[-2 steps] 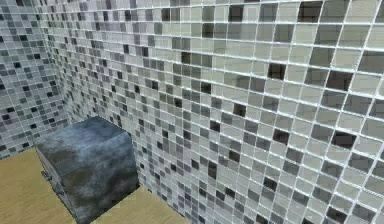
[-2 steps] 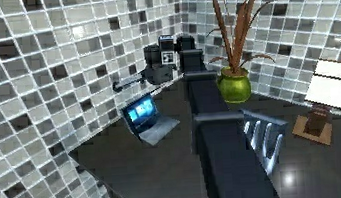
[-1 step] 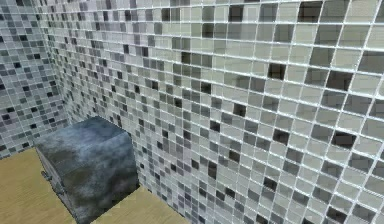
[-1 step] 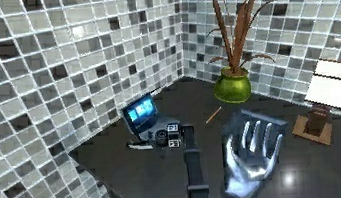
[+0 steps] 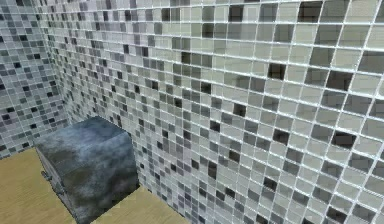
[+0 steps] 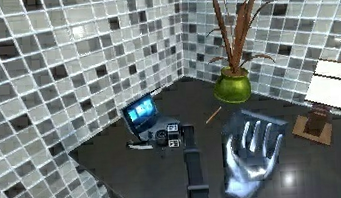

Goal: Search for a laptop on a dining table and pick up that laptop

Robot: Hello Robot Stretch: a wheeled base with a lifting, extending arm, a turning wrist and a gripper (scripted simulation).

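Operator, in your arm side view the laptop (image 6: 139, 113) sits left of centre on the dark table (image 6: 118, 159), lid up, its blue screen facing the lower right of the frame. It stands near the table's far left edge, close to the tiled wall (image 6: 47, 86).

The arm (image 6: 196, 175) rises from the bottom edge just right of the middle. At its far end the gripper (image 6: 149, 141) lies just below and to the right of the laptop. With the laptop standing on the table right behind the fingers, I cannot tell whether the claw holds anything, nor whether it touches the laptop.

To the right, a silver hand sculpture (image 6: 252, 151) rests on the table beside the arm. Above it, at upper centre, stands a potted plant (image 6: 234, 83) in a green pot. At the right edge there is a white-topped thing on a brown stand (image 6: 324, 96).

In your forward view, mosaic wall (image 5: 230, 100) runs across the frame, with a grey-blue block (image 5: 90, 165) at the lower left on a wooden floor (image 5: 25, 195).
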